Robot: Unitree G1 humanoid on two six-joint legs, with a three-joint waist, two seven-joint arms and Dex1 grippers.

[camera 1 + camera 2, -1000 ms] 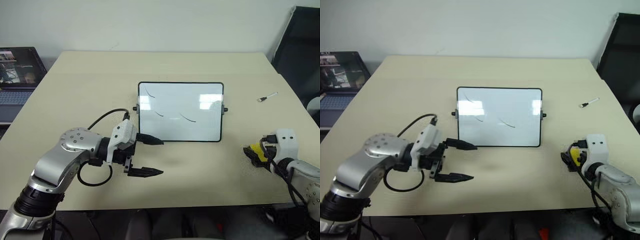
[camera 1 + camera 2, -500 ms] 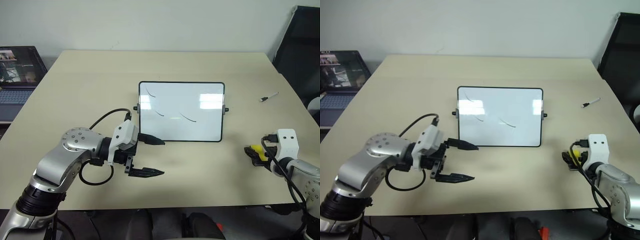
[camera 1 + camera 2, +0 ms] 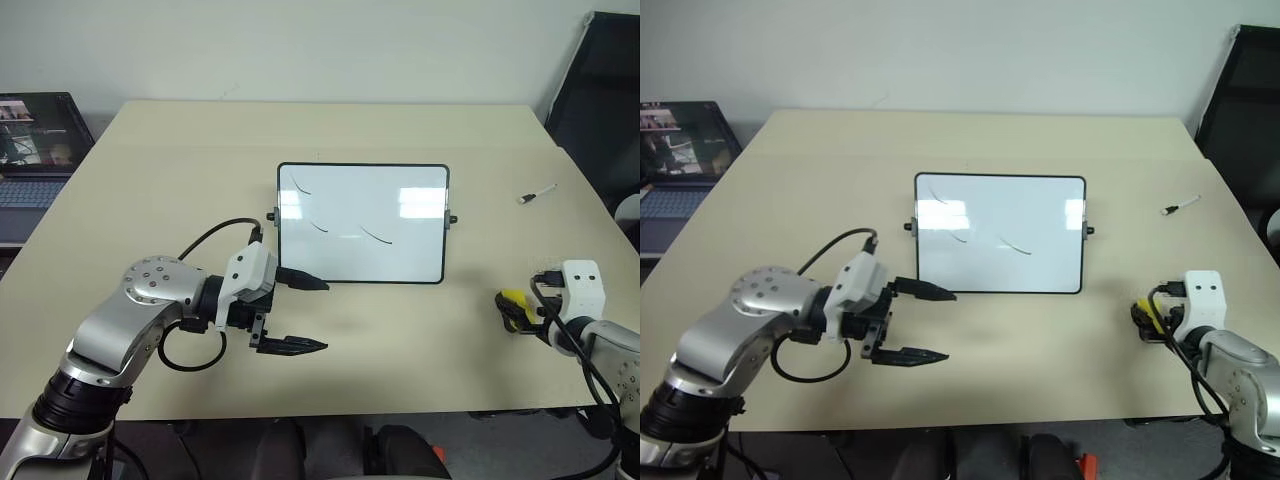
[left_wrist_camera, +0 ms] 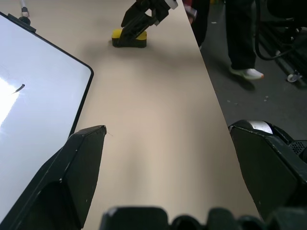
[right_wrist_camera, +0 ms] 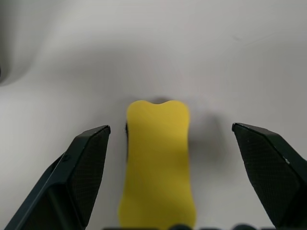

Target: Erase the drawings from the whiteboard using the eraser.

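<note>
Over the last second the right hand (image 3: 522, 312), at the lower right of the head views, had slid slightly farther right and lower in the frame, while the yellow eraser (image 3: 512, 300) lay on the counter (image 3: 180, 170) just in front of it. That suggested the grasp was still being lined up, with no wiping begun: the drawings (image 3: 376, 236), a few thin dark strokes, remained on the whiteboard (image 3: 362, 222) at the centre of the frame. The left hand (image 3: 300, 314) at the lower left had not moved, its fingers spread wide near the board's lower left corner and holding nothing. The right wrist view added what the head views could not: both fingers stood wide apart on either side of the eraser, clear of it. The left wrist view showed the eraser with the right hand's dark fingers over it. A pen (image 3: 535, 193) lay at the right edge.
</note>
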